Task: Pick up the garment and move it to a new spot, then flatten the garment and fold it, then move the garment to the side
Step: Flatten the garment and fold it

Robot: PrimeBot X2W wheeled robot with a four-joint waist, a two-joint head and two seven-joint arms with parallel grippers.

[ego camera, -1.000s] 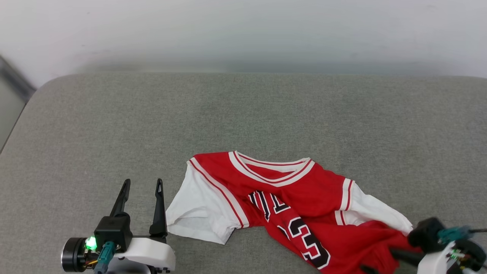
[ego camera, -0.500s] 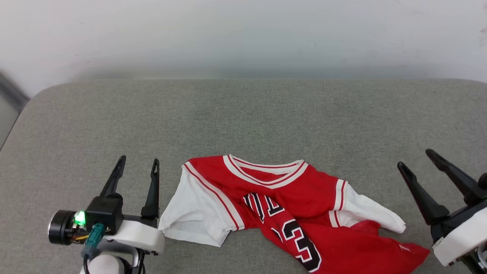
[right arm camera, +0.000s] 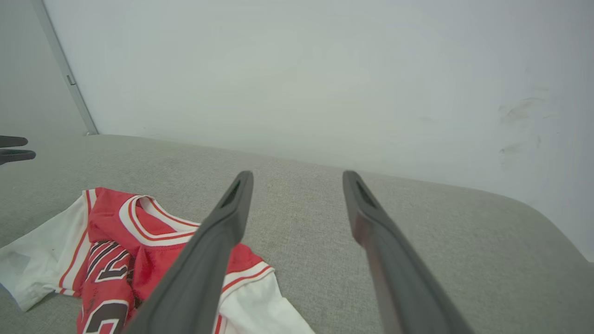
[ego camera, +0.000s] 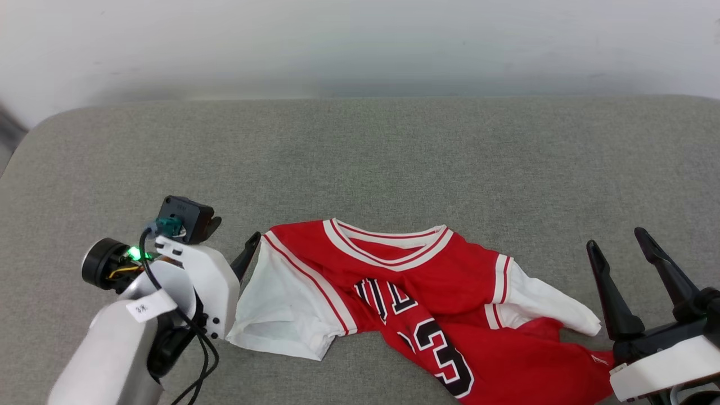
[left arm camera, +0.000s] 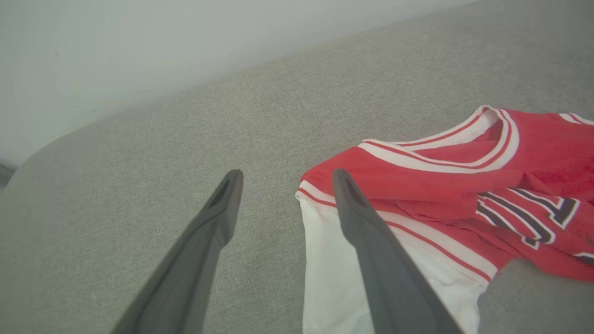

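The grey cushion (ego camera: 360,157) spans the head view. The shirt (ego camera: 450,281) lies on it at about 6 o'clock, collar toward 12, with its body twisted and bunched toward 5. At 8 o'clock the left pincer (left arm camera: 287,178) has its fingers apart and holds nothing, just beside the white sleeve (ego camera: 275,304). The right pincer (ego camera: 616,239) at 4 o'clock is likewise apart and empty. By the look of it, flattening, folding and moving the shirt aside all remain to be done.
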